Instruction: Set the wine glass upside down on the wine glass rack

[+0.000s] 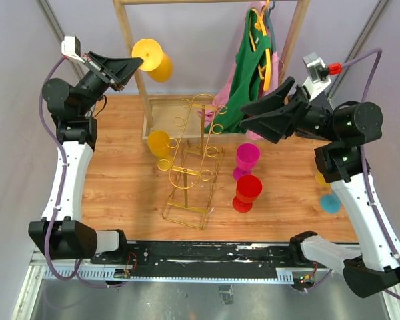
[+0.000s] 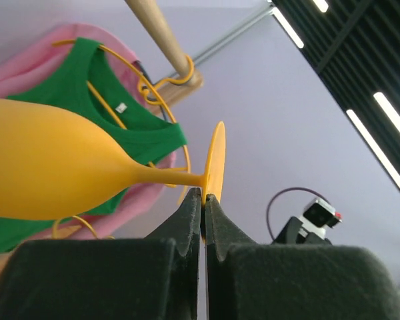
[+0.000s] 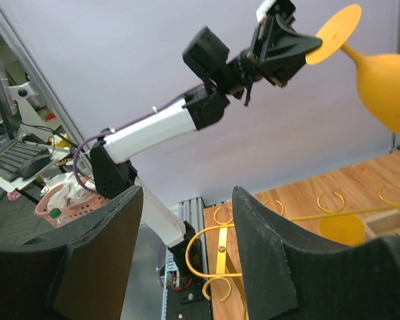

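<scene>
My left gripper [image 1: 137, 65] is raised at the back left and is shut on the foot rim of a yellow wine glass [image 1: 157, 61]. It holds the glass on its side in the air. In the left wrist view the jaws [image 2: 203, 197] pinch the foot disc, and the glass's bowl [image 2: 47, 167] points left. The gold wire wine glass rack [image 1: 190, 163] stands mid-table, below and right of the held glass. My right gripper [image 1: 248, 117] is open and empty, above the rack's right side. In the right wrist view [image 3: 187, 200] the rack's loops [image 3: 217, 257] show between its fingers.
A second yellow glass [image 1: 159, 143] sits at the rack's left side. A pink glass [image 1: 247, 157] and a red glass [image 1: 248, 190] stand right of the rack. A tall wooden clothes rail [image 1: 139, 73] with green and pink shirts [image 1: 250, 80] stands behind. Small teal and orange objects [image 1: 329, 203] lie far right.
</scene>
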`<state>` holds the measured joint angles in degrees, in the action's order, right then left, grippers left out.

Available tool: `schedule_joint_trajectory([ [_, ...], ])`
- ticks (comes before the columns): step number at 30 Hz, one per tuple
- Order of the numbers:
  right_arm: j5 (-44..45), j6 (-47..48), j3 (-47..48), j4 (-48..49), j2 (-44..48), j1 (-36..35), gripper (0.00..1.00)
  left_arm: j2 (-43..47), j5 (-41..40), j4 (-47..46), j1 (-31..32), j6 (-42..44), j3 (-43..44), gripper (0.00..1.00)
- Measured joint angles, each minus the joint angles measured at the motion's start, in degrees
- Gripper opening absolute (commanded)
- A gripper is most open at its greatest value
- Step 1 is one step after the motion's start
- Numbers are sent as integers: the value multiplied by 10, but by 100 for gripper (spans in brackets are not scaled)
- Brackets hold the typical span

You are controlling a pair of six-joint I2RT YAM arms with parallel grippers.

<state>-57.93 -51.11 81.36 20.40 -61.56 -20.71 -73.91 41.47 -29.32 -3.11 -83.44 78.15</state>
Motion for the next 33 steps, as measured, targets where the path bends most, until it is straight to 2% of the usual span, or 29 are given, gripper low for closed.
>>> schedule_joint_trajectory([
  [5,7,36,-18,-55,13,0,58,0,-15,124,-1,109,30,0],
  [10,12,54,-23,-83,22,0,57,-5,-19,187,-1,160,10,0],
  [22,22,66,-31,-102,26,0,57,-30,17,205,3,155,-57,0],
  [33,29,66,-33,-109,26,0,57,-42,32,222,59,154,-53,0],
])
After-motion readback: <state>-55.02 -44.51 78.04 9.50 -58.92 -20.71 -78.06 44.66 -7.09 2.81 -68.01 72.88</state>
